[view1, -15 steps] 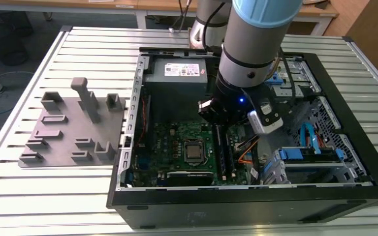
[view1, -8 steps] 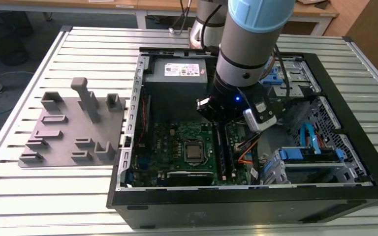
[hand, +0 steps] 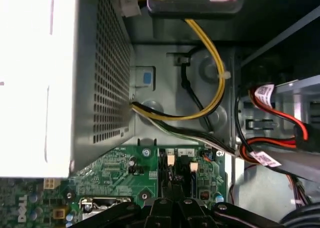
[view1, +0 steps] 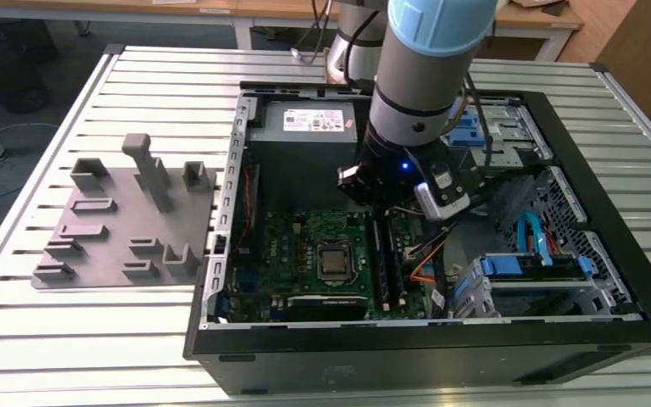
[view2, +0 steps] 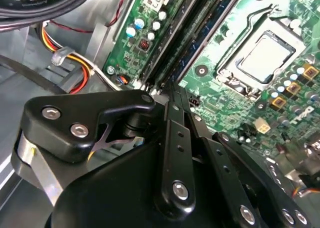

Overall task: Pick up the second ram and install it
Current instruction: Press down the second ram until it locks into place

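My gripper reaches down into the open computer case at the far end of the memory slots on the green motherboard. In the second wrist view its black fingers come together to a point, shut, right at the end of the long dark strips that run away from it. A dark-green stick, the second ram, lies along those slots. I cannot tell whether the fingertips touch its end, but they do not pinch it. The gripper sits over the board's edge in the first wrist view.
The processor socket is beside the slots. The power supply stands just behind the gripper, with yellow and red cables close by. Blue drive brackets fill the case's right. A grey holder rests on the slatted table at the left.
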Action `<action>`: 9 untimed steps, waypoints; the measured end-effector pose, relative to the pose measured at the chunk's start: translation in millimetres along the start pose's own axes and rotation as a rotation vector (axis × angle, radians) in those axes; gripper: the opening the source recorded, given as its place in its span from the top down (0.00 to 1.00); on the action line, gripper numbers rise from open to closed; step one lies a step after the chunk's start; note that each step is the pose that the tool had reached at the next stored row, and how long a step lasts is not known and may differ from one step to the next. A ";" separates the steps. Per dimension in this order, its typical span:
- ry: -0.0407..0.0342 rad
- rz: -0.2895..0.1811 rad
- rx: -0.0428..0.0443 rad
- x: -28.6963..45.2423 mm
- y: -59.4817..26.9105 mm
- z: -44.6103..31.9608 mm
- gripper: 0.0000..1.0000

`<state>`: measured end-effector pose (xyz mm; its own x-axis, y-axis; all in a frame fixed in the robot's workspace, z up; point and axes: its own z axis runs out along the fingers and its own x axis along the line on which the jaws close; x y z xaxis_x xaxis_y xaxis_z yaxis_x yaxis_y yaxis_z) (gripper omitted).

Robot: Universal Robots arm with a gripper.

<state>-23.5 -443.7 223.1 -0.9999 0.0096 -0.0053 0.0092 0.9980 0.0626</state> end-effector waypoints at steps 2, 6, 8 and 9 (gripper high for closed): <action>0.0001 0.000 0.0071 0.1 0.1 3.0 0.89; 0.0003 -0.001 0.0120 0.1 0.5 7.6 0.89; 0.0001 -0.001 0.0114 0.1 0.6 8.4 0.89; -0.0005 -0.001 0.0115 0.1 0.8 7.9 0.89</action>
<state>-23.5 -442.4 215.2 -0.9999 0.0089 -0.0059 0.0086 0.9987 0.0511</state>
